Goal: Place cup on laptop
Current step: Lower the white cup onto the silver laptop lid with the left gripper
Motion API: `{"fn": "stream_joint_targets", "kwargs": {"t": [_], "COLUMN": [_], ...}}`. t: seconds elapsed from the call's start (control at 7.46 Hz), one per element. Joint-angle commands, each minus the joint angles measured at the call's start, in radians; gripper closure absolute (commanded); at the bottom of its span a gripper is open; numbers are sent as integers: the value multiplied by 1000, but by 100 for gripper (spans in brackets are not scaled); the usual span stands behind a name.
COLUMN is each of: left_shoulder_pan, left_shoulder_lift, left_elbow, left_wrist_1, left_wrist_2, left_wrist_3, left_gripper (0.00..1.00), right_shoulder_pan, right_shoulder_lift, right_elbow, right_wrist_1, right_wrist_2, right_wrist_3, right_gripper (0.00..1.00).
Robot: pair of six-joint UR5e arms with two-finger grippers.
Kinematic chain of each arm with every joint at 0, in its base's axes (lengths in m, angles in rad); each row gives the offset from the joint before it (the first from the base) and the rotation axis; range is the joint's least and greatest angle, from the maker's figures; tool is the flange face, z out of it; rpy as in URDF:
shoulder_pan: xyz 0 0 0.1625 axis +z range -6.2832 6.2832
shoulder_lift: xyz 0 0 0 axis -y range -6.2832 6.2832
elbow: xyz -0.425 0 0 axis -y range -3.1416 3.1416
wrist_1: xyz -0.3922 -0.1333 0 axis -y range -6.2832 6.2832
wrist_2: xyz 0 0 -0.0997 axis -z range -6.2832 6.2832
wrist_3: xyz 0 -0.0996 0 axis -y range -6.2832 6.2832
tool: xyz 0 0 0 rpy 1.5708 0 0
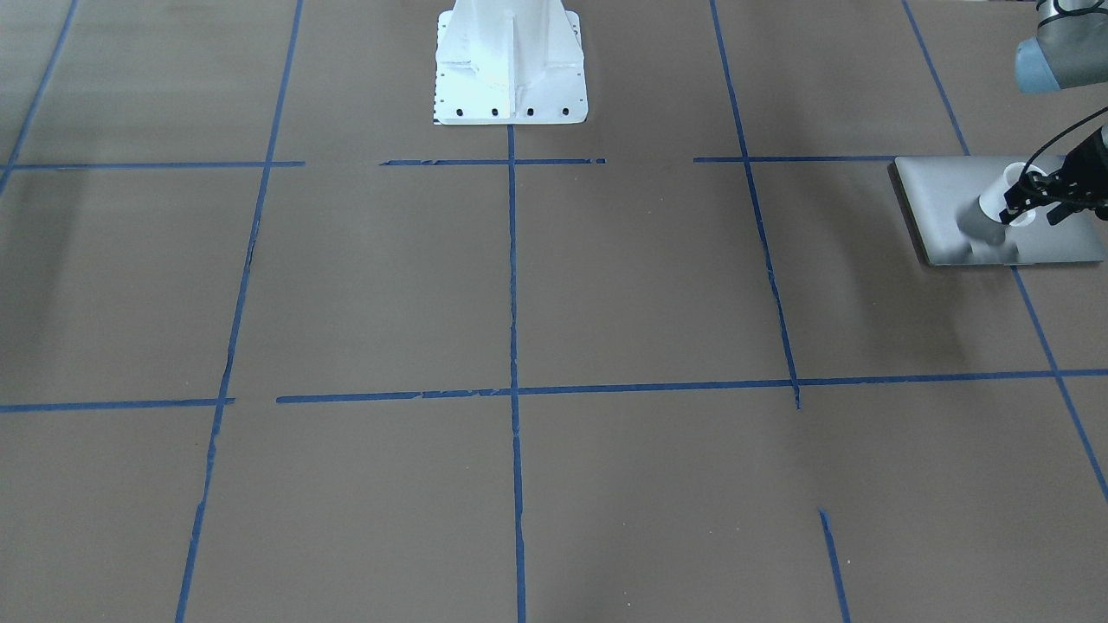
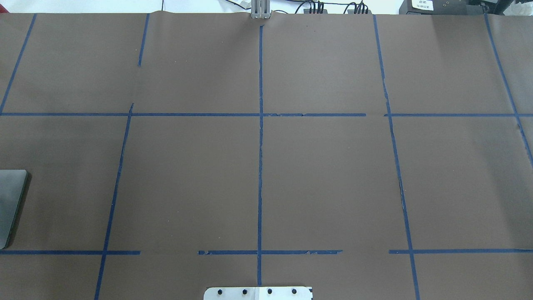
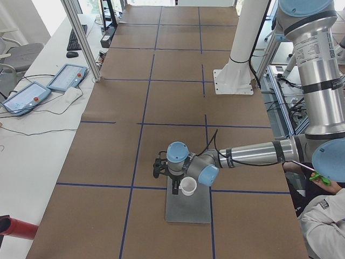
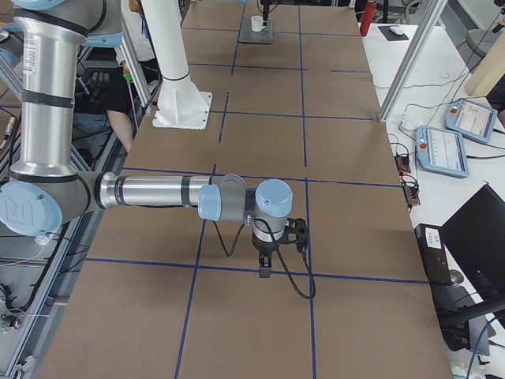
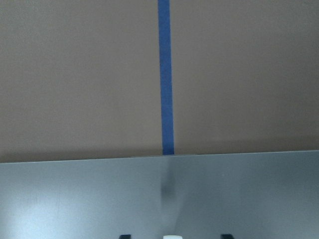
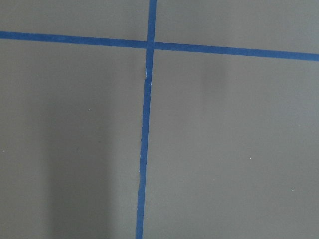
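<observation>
The silver-grey laptop (image 1: 939, 208) lies closed near the table's end on my left side; its corner shows in the overhead view (image 2: 10, 204) and its lid fills the bottom of the left wrist view (image 5: 75, 199). The small white cup (image 1: 995, 201) stands upright over the lid, its base at or just above it; I cannot tell whether it touches. My left gripper (image 1: 1030, 215) comes down from above, wide open at the cup, one finger on each side of its rim (image 5: 172, 237). My right gripper (image 4: 264, 271) hangs low over bare table paper, far from both; I cannot tell whether it is open or shut.
The white robot pedestal (image 1: 511, 65) stands at the table's rear middle. Blue tape lines (image 1: 512, 346) grid the brown table cover. Teach pendants (image 3: 67, 77) lie on the side bench. A seated person (image 3: 323, 216) is beside the table near the laptop end.
</observation>
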State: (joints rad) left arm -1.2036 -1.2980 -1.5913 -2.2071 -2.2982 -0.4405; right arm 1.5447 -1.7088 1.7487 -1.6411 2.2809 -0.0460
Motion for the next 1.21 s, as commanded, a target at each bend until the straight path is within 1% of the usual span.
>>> {"fn": "stream_joint_targets", "kwargs": {"t": [0.0, 0.13, 0.27, 0.4, 0.54, 0.67, 1.07], "left_shoulder_pan": [-86, -216, -337, -423, -463, -476, -479], "left_shoulder_lift": [-4, -9, -17, -49, -90, -105, -87], "left_elbow": [-132, -174, -185, -177, -182, -187, -193], "left_wrist_1": [199, 345, 474, 586, 677, 690, 685], "left_wrist_2": [-38, -38, -33, -32, -21, -17, -15], "left_wrist_3": [166, 354, 526, 634, 660, 660, 658], "left_gripper": [0, 0, 0, 0, 0, 0, 0], "right_shoulder_pan": [0, 0, 0, 0, 0, 0, 0], "right_shoulder_lift": [0, 0, 0, 0, 0, 0, 0], "right_elbow": [0, 0, 0, 0, 0, 0, 0], "right_wrist_1": [0, 0, 1, 0, 1, 1, 1], "right_wrist_2": [0, 0, -1, 0, 0, 0, 0], "right_wrist_3": [0, 0, 0, 0, 0, 0, 0], "right_gripper": [0, 0, 0, 0, 0, 0, 0]}}
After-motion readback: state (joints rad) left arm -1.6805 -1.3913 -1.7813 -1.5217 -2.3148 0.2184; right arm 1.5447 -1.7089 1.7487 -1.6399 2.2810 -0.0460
